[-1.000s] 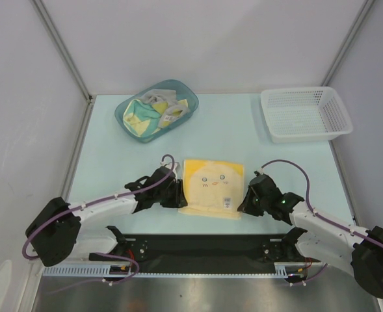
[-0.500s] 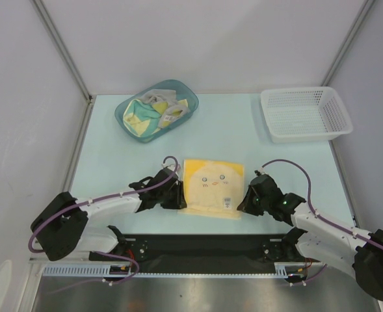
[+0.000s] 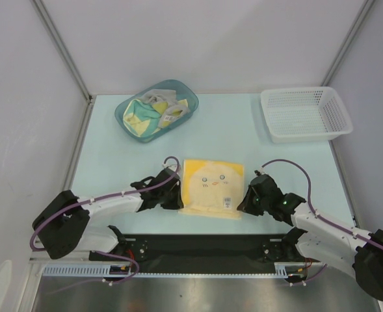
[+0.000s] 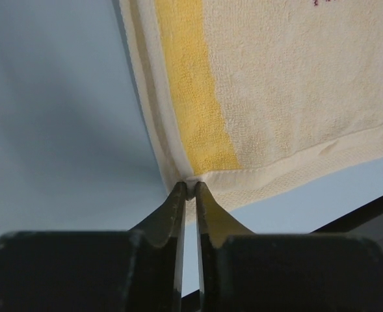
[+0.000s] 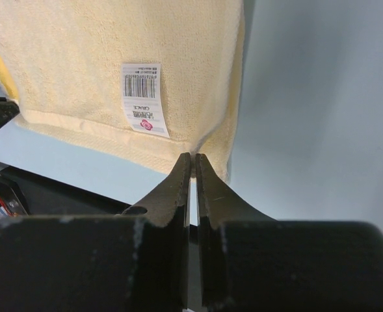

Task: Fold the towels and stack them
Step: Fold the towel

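A yellow towel (image 3: 212,187) with a printed face and a white tag (image 3: 227,203) lies flat at the near middle of the table. My left gripper (image 3: 179,201) is shut on its near left corner; in the left wrist view the tips (image 4: 190,186) pinch the cream hem of the towel (image 4: 282,91). On the other side my right gripper (image 3: 243,205) is shut on the near right corner; the right wrist view shows the hem caught between the tips (image 5: 193,157), beside the barcode tag (image 5: 144,97). More towels (image 3: 153,114) lie bunched in the teal tub.
The teal tub (image 3: 186,89) stands at the back left. A white mesh basket (image 3: 305,114) stands at the back right. A black rail (image 3: 204,244) runs along the table's near edge, just under the towel's corners.
My left gripper has slid in to the towel's near left corner and closed on it. The right gripper has stayed shut on the other corner.
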Robot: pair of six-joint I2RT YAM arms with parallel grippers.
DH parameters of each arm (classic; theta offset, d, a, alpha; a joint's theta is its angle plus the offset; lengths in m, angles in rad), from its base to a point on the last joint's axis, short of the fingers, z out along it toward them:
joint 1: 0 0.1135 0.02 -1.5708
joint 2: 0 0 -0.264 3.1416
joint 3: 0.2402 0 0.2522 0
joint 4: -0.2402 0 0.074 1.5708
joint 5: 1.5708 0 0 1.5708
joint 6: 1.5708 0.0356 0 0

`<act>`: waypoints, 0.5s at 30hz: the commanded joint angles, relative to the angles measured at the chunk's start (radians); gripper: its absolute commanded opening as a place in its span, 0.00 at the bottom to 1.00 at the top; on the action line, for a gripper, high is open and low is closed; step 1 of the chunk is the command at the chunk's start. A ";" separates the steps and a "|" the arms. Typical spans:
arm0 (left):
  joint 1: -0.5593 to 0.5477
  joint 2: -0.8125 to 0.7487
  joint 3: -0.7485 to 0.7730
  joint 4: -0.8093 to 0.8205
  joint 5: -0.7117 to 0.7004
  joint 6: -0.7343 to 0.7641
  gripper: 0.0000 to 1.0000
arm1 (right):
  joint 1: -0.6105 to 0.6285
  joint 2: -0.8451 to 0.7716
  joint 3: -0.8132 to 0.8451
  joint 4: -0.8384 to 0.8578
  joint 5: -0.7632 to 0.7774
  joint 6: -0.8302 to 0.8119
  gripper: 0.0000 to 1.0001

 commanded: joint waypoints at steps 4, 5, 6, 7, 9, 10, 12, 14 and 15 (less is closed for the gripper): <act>-0.014 -0.026 0.087 -0.077 -0.017 -0.007 0.00 | 0.007 -0.021 0.044 0.005 0.015 -0.026 0.00; -0.014 -0.034 0.096 -0.086 -0.018 -0.002 0.00 | 0.007 -0.024 0.048 0.001 0.015 -0.032 0.00; -0.014 -0.048 0.114 -0.097 -0.017 -0.001 0.00 | 0.007 -0.027 0.060 -0.004 0.015 -0.037 0.00; -0.014 -0.055 0.126 -0.121 -0.015 0.002 0.01 | 0.007 -0.029 0.067 -0.018 0.015 -0.046 0.00; -0.014 -0.068 0.163 -0.152 -0.044 0.007 0.00 | 0.007 -0.036 0.096 -0.036 0.015 -0.058 0.00; -0.014 -0.074 0.176 -0.189 -0.044 0.007 0.00 | 0.007 -0.039 0.111 -0.065 0.017 -0.069 0.00; -0.017 -0.100 0.203 -0.227 -0.047 0.010 0.00 | 0.008 -0.061 0.137 -0.101 0.026 -0.081 0.00; -0.021 -0.127 0.200 -0.264 -0.047 0.007 0.00 | 0.008 -0.088 0.151 -0.139 -0.025 -0.085 0.00; -0.023 -0.158 0.176 -0.269 -0.044 0.005 0.00 | 0.007 -0.101 0.142 -0.145 -0.038 -0.083 0.00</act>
